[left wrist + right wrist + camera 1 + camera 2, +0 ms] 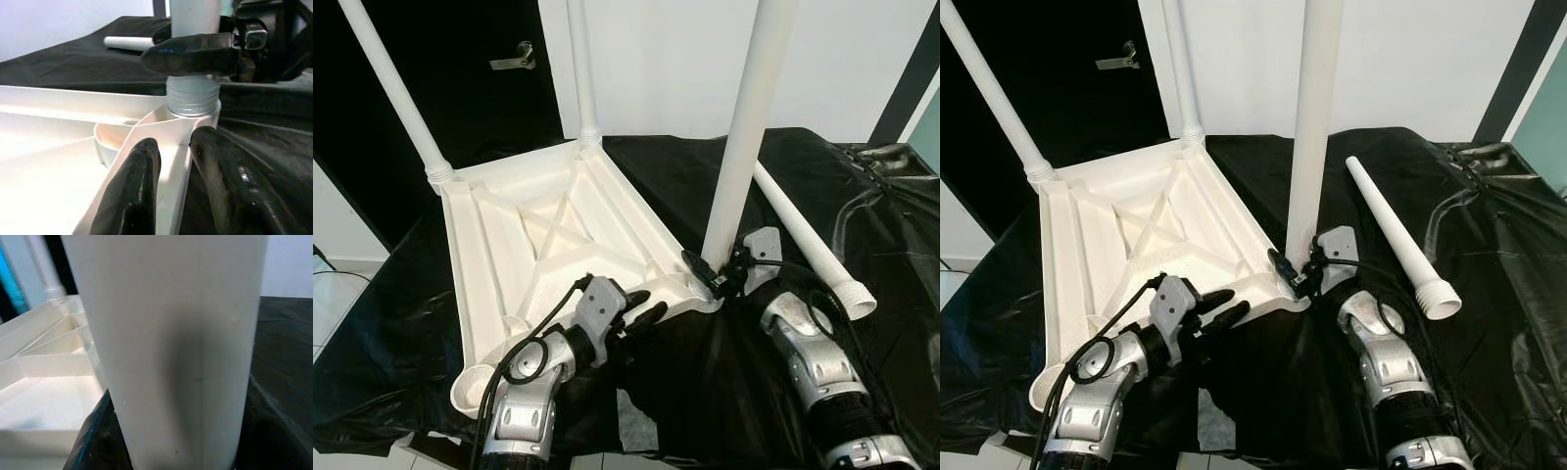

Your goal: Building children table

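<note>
The white plastic table top (509,245) lies upside down on a black cloth (891,245). Two white legs (396,88) (579,69) stand in its far corners. A third leg (749,127) stands upright in the near right corner, its threaded end (193,95) in the socket. My right gripper (715,274) is shut on that leg just above the thread, and the leg (181,352) is close before the right wrist camera. My left gripper (641,308) is partly open at the table top's near rim, its fingers (129,191) straddling it. A fourth leg (803,235) lies loose on the cloth to the right.
The near left corner socket (470,387) holds no leg. A black door with a handle (514,56) and a white wall stand behind. The cloth-covered surface ends close in front of me, with pale floor (333,294) at the left.
</note>
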You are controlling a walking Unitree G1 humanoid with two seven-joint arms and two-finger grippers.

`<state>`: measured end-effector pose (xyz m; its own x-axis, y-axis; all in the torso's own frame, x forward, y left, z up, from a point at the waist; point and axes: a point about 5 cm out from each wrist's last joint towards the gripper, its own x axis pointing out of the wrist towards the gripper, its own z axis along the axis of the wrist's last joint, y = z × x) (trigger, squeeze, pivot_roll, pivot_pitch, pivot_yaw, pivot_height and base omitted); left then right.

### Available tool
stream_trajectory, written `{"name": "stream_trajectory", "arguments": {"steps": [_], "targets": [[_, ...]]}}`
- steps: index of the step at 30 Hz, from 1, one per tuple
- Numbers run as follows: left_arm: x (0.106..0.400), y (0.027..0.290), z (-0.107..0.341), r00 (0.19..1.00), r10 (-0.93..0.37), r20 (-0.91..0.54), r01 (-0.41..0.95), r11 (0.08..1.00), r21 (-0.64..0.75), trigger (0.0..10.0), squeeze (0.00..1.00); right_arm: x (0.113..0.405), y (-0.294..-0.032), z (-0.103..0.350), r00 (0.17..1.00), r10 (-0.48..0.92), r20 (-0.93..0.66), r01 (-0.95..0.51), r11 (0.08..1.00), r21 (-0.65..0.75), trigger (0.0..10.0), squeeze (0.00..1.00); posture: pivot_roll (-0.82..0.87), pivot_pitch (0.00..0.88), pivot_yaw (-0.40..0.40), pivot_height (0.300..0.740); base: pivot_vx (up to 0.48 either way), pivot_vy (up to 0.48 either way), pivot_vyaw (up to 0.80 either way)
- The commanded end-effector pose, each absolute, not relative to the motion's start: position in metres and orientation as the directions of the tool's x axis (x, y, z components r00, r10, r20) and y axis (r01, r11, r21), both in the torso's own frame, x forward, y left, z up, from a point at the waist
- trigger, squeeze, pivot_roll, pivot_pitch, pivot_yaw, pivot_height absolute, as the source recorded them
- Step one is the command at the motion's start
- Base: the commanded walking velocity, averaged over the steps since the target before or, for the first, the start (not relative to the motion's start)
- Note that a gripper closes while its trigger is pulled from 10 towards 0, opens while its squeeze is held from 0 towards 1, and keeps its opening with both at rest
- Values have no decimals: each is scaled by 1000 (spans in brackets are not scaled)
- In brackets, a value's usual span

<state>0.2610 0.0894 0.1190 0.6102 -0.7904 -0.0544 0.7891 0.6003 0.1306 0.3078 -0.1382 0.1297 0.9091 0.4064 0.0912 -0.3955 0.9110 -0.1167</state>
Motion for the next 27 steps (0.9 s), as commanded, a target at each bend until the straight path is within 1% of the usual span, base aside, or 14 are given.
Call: {"name": "stream_trajectory", "arguments": {"steps": [1,2,4,5,6,7,9,12,18,21,22,23,24,27], "targets": [[274,106,117,896,-443,-9,441,887,135,10000,0,306,-141,115,953,302,18,-299,950,-85,10000,0,42,0,46,740,0,0,0],[273,107,117,897,-442,-9,439,887,141,10000,0,305,-139,114,973,230,14,-228,970,-82,10000,0,43,0,45,740,0,0,0],[273,107,117,897,-442,-9,439,887,141,10000,0,305,-139,114,973,230,14,-228,970,-82,10000,0,43,0,45,740,0,0,0],[272,106,116,895,-446,-9,443,884,150,10000,0,303,-135,113,995,100,8,-99,992,-72,10000,0,47,0,43,740,0,0,0],[272,106,116,895,-446,-9,443,884,150,10000,0,303,-135,113,995,100,8,-99,992,-72,10000,0,47,0,43,740,0,0,0],[271,105,116,893,-451,-9,447,882,153,10000,0,301,-131,112,999,32,8,-31,997,-69,10000,0,47,0,43,740,0,0,0],[270,105,116,890,-456,-10,452,880,145,10000,0,298,-124,111,1000,1,2,-1,999,-48,10000,0,47,0,44,740,0,0,0],[271,104,116,885,-465,-11,462,876,140,10000,0,296,-113,113,1000,22,6,-22,999,-34,10000,0,41,0,46,740,0,0,0],[273,103,119,874,-486,-2,479,861,169,10000,0,293,-111,115,999,35,20,-35,999,-34,10000,0,39,0,47,740,0,0,0],[273,101,119,850,-527,-19,523,837,160,10000,0,292,-111,118,997,61,37,-60,998,-15,10000,0,36,0,49,740,0,0,0],[272,100,119,837,-547,-26,543,823,166,10000,0,292,-112,120,997,61,53,-60,998,-13,10000,329,34,0,50,740,0,0,0],[272,100,119,837,-547,-26,543,823,166,10000,0,292,-112,120,997,61,53,-60,998,-13,10000,329,34,0,50,740,0,0,0],[270,99,118,814,-579,-36,578,802,149,10000,0,291,-114,123,996,65,66,-64,998,-8,10000,1000,34,0,51,740,0,0,0],[267,96,119,793,-608,-37,607,783,139,10000,0,290,-116,126,994,74,85,-73,997,-11,10000,1000,34,0,48,740,0,0,0]]}}
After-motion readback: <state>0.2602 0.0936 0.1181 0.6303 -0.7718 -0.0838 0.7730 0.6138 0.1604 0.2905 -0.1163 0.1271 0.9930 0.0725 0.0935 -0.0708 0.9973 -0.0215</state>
